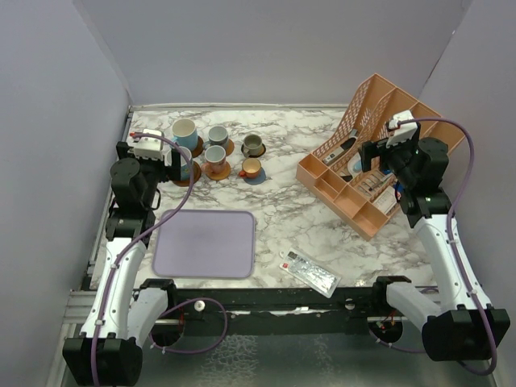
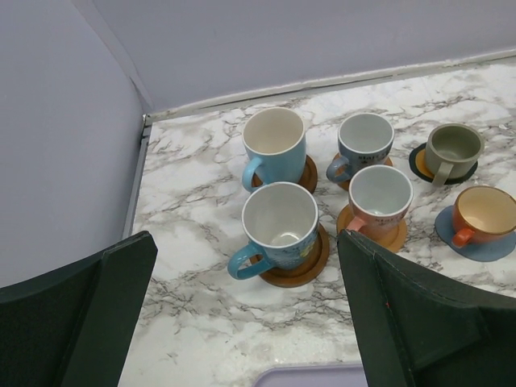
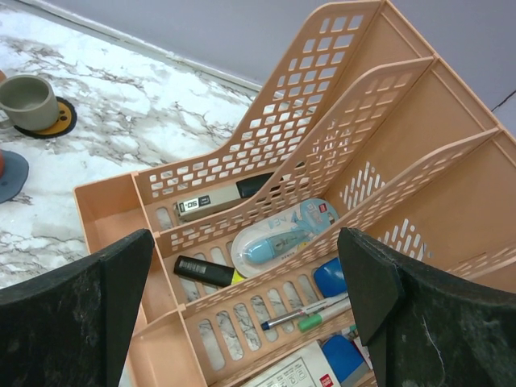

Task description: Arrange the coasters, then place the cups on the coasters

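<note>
Six cups [image 2: 279, 224] are sitting one apiece on six coasters [image 2: 484, 250], clustering at the far left corner of the surface [image 2: 201, 322]. Left fingers [image 2: 76, 322] are hanging spread wide, empty, near them. Right fingers [image 3: 72, 314] are gaping wide, empty, over the orange organiser [image 3: 266, 137] by the right edge.

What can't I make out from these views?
- Top view: the left gripper partly covers the near light blue cup and its dark brown coaster.
- Left wrist view: the lavender tray is cut off by the bottom edge.
- Right wrist view: the grey-blue coaster is cut by the left edge.
- Top view: packet print is too small.
</note>
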Available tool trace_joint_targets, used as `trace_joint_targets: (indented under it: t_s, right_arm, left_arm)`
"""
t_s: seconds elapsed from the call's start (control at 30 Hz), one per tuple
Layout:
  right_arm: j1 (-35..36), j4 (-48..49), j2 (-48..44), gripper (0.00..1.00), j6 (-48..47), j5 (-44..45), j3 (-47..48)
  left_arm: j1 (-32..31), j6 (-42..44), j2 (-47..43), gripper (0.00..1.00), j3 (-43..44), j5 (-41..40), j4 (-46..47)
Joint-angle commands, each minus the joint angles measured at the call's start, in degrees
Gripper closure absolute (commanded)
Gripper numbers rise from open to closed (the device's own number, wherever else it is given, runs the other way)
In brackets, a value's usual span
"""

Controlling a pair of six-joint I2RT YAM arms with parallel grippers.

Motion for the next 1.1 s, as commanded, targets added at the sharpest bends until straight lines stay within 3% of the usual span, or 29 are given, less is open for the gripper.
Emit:
trace_joint_targets:
  t_s: [0.0, 1.07]
  right_arm:
    - [-0.27, 1.71, -0.69, 0.0, -1.05, -1.84, -0.17]
    - [-1.08, 1.53, -3.1, 0.01, -1.83, -5.82, -1.03]
  left_arm:
    - [0.38, 0.69, -1.65, 0.01, -0.25, 0.6, 0.07]
    - [1.17, -0.55, -2.53, 0.01, -2.95, 3.6, 1.99]
